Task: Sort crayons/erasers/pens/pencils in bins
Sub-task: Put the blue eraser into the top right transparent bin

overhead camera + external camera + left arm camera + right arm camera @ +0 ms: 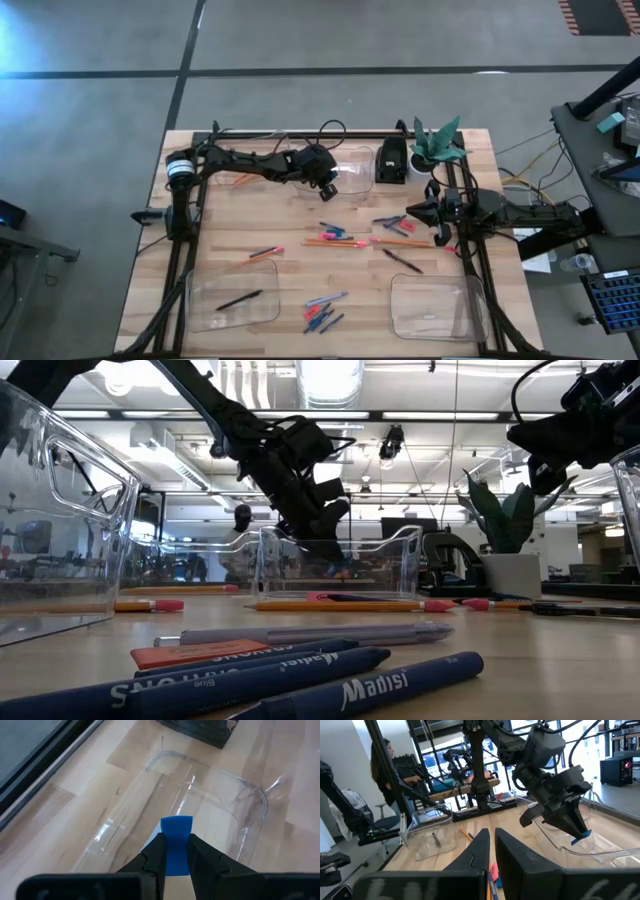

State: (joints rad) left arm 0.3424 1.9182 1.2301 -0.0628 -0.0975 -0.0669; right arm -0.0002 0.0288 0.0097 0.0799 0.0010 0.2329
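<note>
Four bins [352,166], left gripper [175,851] holding one blue eraser [176,832].

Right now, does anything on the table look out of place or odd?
Nothing looks damaged or spilled. Pencils, pens and crayons lie loose on the table, unsorted. The left gripper holds a blue eraser above a far bin.

Four clear bins [232,295], two at the back, two at the front. At least four orange pencils [262,254] (overlaps in the middle, so no firmer count). Two black pens [238,299]. About five blue crayons [322,314], bunched too tightly for an exact number. One blue eraser [176,832] plainly seen. One black box [391,160]. One potted plant [437,140].
</note>
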